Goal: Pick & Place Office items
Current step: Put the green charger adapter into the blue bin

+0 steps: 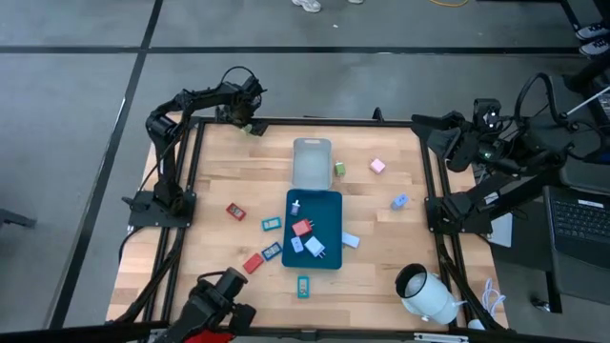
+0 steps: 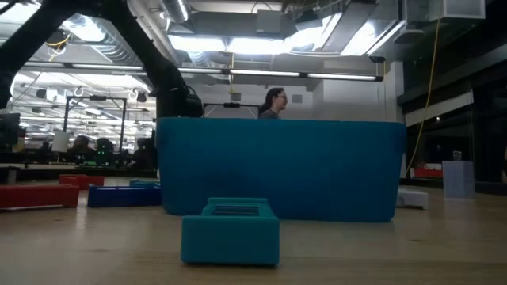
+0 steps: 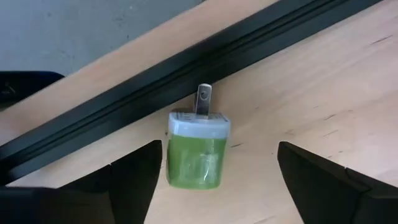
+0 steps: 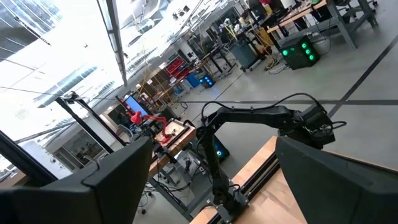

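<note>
With its fingers (image 3: 134, 183) spread wide apart, the left gripper (image 1: 250, 122) sits at the far left corner of the wooden table (image 1: 229, 176), just over the black frame rail (image 3: 155, 81). Left wrist view: a green charger plug (image 3: 199, 149) with a white cap and a metal prong lies flat on the wood between the two fingers, prong end toward the rail; fingers not touching it, nothing clamped. Same plug shows as a small green spot beside the gripper in the high view (image 1: 257, 130).

Right gripper (image 1: 456, 143) is parked off the table's right edge, raised, fingers (image 4: 323, 168) apart, holding nothing; its camera looks out across the room at the left arm (image 4: 261, 118).

Other office items, high view: dark-teal tray (image 1: 329, 198) mid-table holds a red piece (image 1: 302, 227), two white/light-blue pieces (image 1: 315, 248) and a small blue-white one (image 1: 295, 205). Grey tray (image 1: 312, 162) touches the teal tray's far end. Green cube (image 1: 339, 169) just beside the grey tray, pink cube (image 1: 377, 166) near it, light purple-blue cube (image 1: 399, 201) further right. Pale blue flat piece (image 1: 350, 240) just right of the teal tray. Left of that tray: red item (image 1: 234, 211), teal item (image 1: 272, 224), another teal one (image 1: 271, 252) and red one (image 1: 254, 263) near each other. Teal item (image 1: 303, 285) near the front edge; low view shows it close up (image 2: 230, 231) in front of the teal tray wall (image 2: 317, 174). White cylinder (image 1: 426, 295) lies at the front right corner. A person (image 2: 272, 103) shows behind the tray in the low view.
</note>
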